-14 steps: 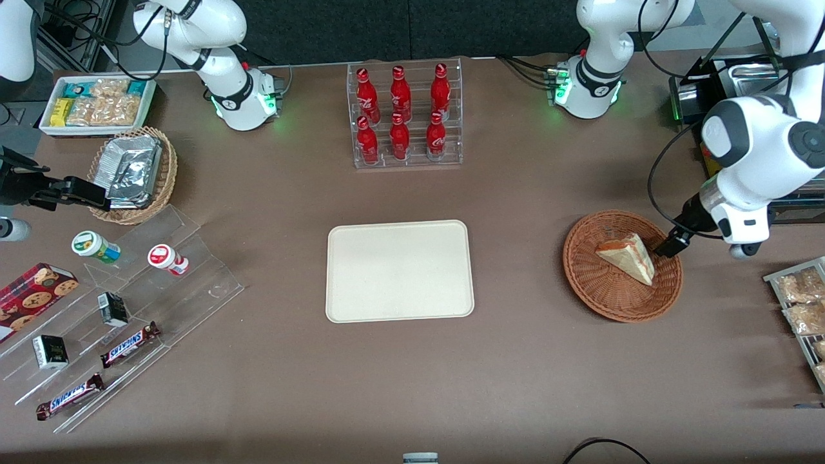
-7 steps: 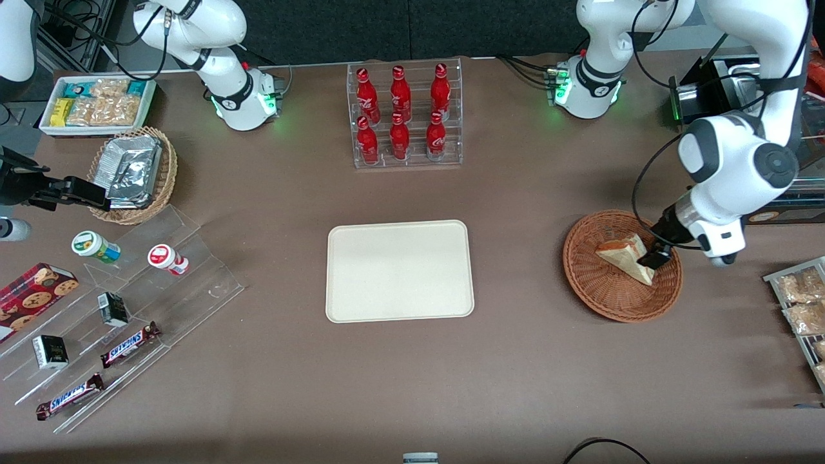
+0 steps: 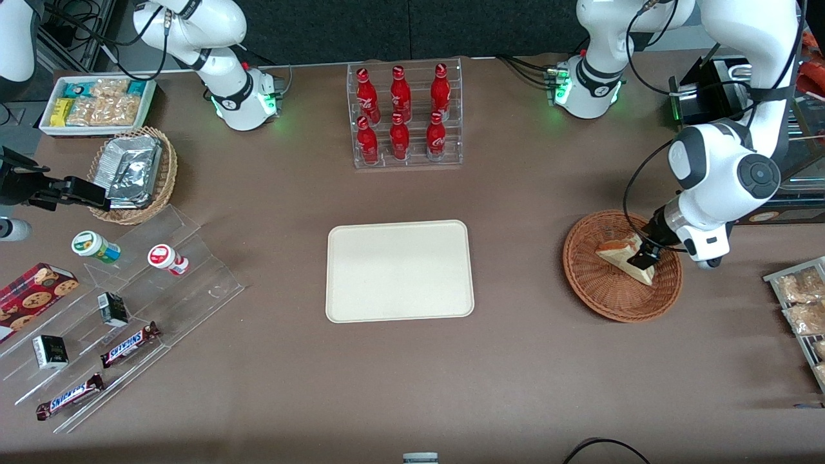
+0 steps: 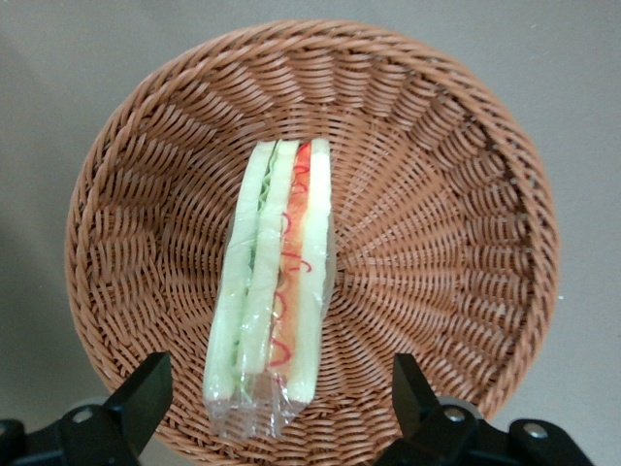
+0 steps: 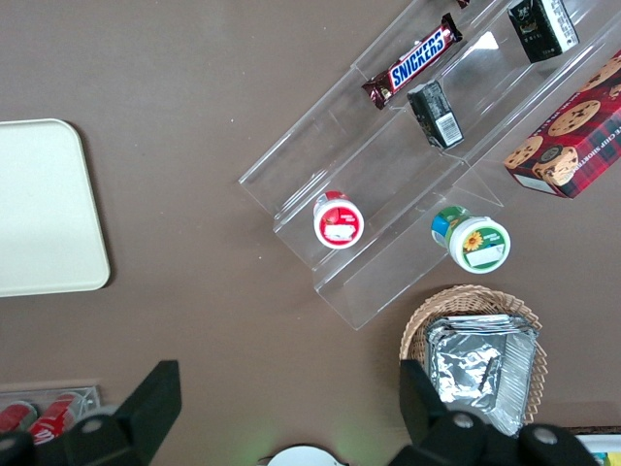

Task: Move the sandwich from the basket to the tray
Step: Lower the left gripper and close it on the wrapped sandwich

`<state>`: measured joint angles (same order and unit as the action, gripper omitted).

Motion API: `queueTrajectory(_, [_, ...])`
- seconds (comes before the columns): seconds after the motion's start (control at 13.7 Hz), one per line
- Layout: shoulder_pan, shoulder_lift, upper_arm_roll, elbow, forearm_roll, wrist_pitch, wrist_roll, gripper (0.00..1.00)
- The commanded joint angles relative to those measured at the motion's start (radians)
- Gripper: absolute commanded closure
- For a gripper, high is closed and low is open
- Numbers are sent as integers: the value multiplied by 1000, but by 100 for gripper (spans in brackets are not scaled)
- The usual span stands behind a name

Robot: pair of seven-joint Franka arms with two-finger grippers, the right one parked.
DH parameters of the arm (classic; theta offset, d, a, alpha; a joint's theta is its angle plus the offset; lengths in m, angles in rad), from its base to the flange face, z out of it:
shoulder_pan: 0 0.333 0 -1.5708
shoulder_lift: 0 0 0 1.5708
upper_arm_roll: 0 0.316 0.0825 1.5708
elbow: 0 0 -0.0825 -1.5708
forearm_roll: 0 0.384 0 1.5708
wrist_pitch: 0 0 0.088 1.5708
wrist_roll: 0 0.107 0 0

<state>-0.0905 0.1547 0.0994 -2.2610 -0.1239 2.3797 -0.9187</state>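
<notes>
In the basket (image 3: 606,293), toward the tray's (image 3: 399,270) three o'clock, the sandwich (image 4: 275,291) lies below the wide-spread fingers of the tool (image 4: 275,413), not gripped.

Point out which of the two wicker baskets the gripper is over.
The reddish-brown round wicker basket holding the wrapped triangular sandwich; the open gripper hangs over it. The lighter-tan basket holds silver foil packets.
</notes>
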Motion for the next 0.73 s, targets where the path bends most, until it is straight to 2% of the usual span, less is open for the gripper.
queueTrajectory(0.0, [-9,31,2,1,12,1,-19,0])
queueTrajectory(0.51, [-9,55,3,0,13,6,-20,1])
queueTrajectory(0.58, [-9,58,3,1,15,7,-20,8])
queueTrajectory(0.66, [-9,59,3,1,15,7,-22,23])
